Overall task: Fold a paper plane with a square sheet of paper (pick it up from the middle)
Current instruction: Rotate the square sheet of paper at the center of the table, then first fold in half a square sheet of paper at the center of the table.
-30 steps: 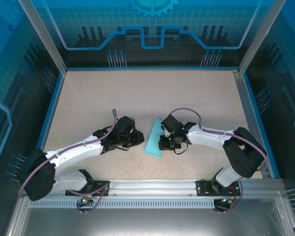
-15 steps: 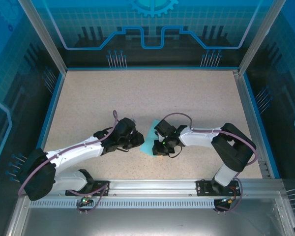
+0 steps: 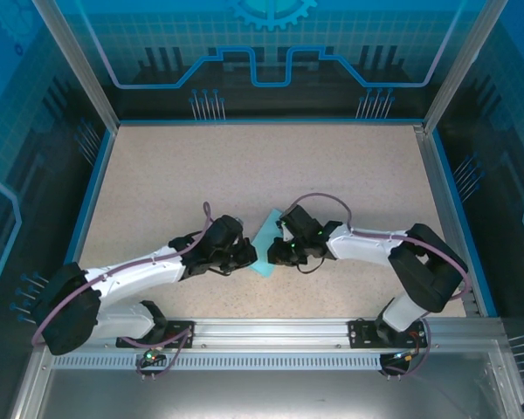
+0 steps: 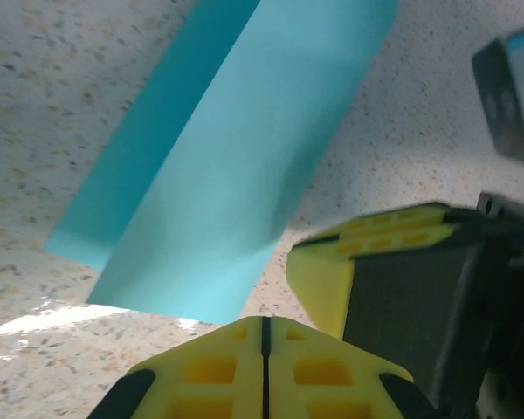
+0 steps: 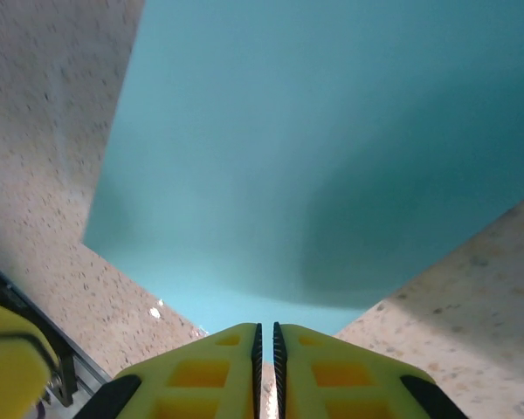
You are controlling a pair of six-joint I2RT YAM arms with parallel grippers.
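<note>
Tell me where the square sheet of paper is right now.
In the top view, the square sheet of paper lies on the table near the front centre, between the left gripper and right gripper.

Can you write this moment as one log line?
sheet of paper: folded, lying on table | left gripper: shut, tips by its edge | right gripper: slightly open, tips by its edge

A speckled beige tabletop (image 3: 244, 166) fills the enclosure, edged by a thin blue border (image 3: 266, 121) at the back and sides. Behind it stands a translucent blue back panel (image 3: 271, 44) printed with a grid, circuit-like lines and a gear (cut off at the top edge). Aluminium posts (image 3: 74, 61) slant up at both rear corners. A slotted aluminium rail (image 3: 271, 330) runs along the near edge, with a grey metal sheet (image 3: 271, 393) below. Lighting is even and soft.
</note>
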